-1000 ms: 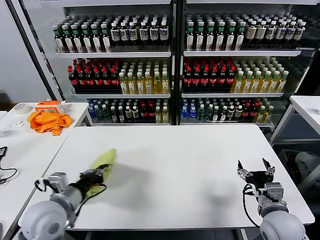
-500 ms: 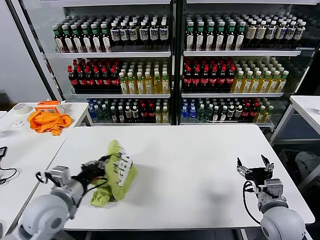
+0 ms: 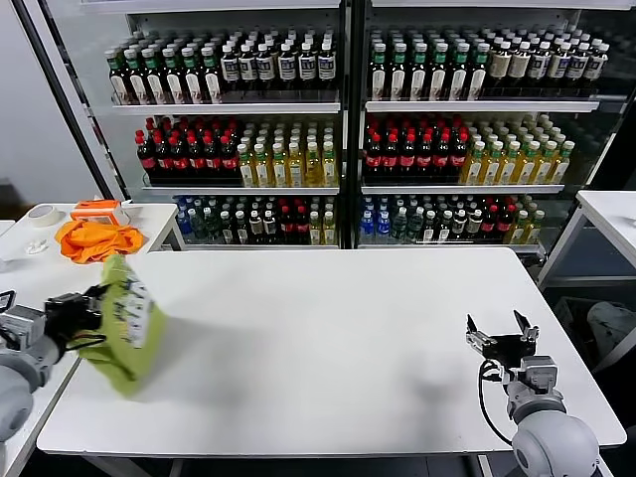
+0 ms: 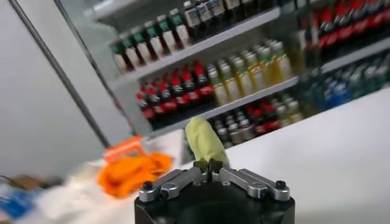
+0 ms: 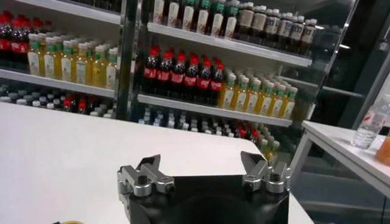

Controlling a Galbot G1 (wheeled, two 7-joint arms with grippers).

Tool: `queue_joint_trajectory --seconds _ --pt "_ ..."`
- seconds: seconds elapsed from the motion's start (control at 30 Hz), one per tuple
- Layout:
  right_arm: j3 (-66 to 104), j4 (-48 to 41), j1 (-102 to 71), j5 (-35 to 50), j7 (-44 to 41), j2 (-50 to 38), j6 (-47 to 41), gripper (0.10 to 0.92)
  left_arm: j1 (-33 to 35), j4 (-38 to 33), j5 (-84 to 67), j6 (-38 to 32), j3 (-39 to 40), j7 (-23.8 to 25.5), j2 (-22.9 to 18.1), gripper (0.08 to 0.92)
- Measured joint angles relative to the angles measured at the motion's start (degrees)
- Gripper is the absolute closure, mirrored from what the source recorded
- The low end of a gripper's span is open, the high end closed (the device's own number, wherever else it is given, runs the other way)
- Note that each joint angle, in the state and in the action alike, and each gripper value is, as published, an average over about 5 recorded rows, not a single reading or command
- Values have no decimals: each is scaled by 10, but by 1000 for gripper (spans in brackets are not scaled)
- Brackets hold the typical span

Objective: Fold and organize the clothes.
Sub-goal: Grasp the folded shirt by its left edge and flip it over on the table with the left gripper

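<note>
Left gripper pinches the polo shirt tight, holding it bunched and hanging over the white table's left edge; right gripper idle near the right front corner, fingers spread wide; orange cloth on the side table.

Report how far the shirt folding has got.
Done: nothing looks folded yet. In hand: the left pincer is shut on the shirt, which hangs bunched at the table's left edge. The right pincer waits open near the right front corner. Left: spread the shirt flat, fold it and set it down tidily.
</note>
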Motion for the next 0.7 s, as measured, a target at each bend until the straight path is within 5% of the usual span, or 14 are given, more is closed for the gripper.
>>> queue_joint_trajectory --seconds 0.17,0.4,0.7 --pt "2 1 -4 -3 0 3 0 203 7 -13 76 -1 20 18 -11 911" --pt "1 7 -7 -8 2 0 -3 203 -4 -43 144 -2 127 24 -79 911" --pt "-8 17 -2 -15 5 -1 -9 203 -61 -51 90 -4 232 -1 -150 911"
